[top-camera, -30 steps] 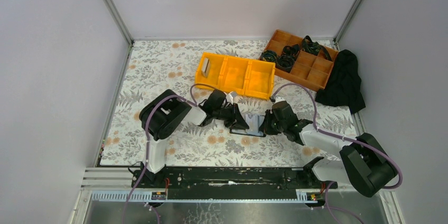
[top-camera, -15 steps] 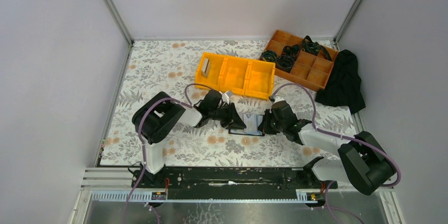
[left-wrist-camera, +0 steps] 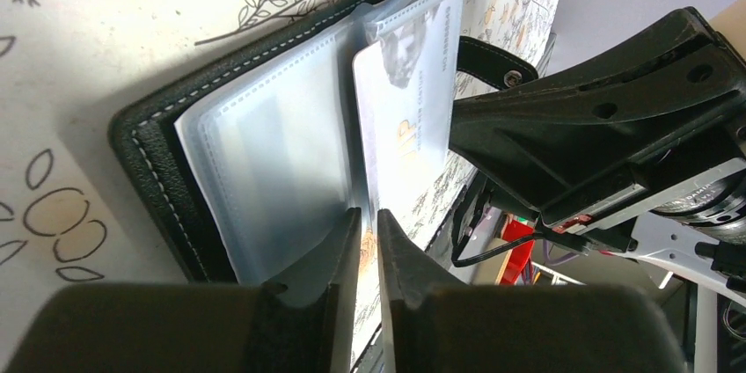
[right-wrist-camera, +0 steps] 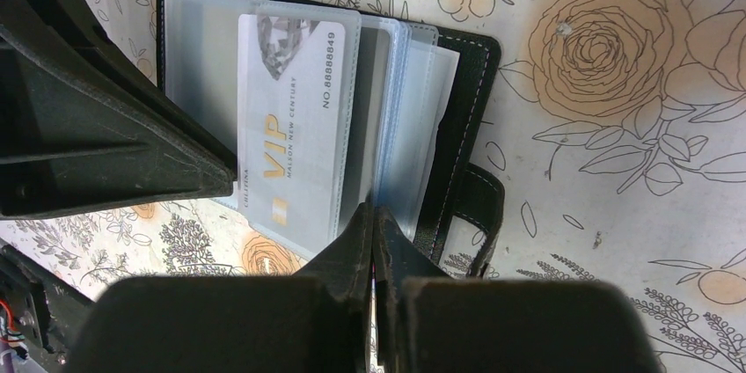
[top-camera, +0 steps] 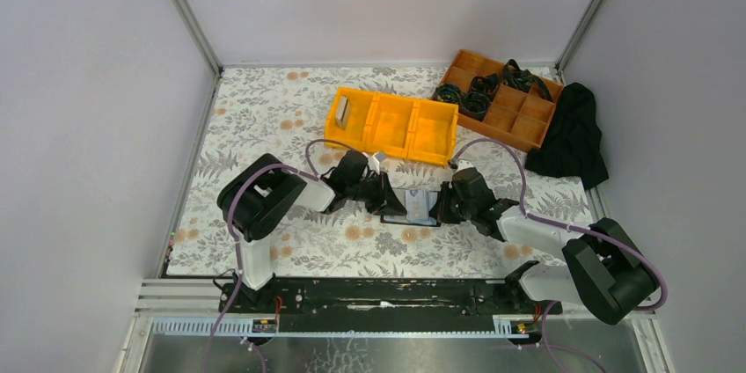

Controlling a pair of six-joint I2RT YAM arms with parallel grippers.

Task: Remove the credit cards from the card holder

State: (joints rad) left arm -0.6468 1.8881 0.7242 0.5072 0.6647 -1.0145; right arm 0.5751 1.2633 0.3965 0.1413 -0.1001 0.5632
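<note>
The card holder (right-wrist-camera: 464, 74) is laid open on the table (right-wrist-camera: 616, 241), a silver card (right-wrist-camera: 295, 118) shown in its sleeves (right-wrist-camera: 409, 127). The right gripper (right-wrist-camera: 373, 213) is clenched at the sleeve edges. Whether anything is held by the nearly closed left gripper (left-wrist-camera: 367, 215) cannot be told. A sleeve may be dragged along if pinched with the card.

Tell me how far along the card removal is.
One grey card stands in the yellow bin's left compartment. In hand: card holder lies open, left pincer at the VIP card's sleeve, right pincer shut by the sleeve edges. Left: VIP card not yet out.
</note>
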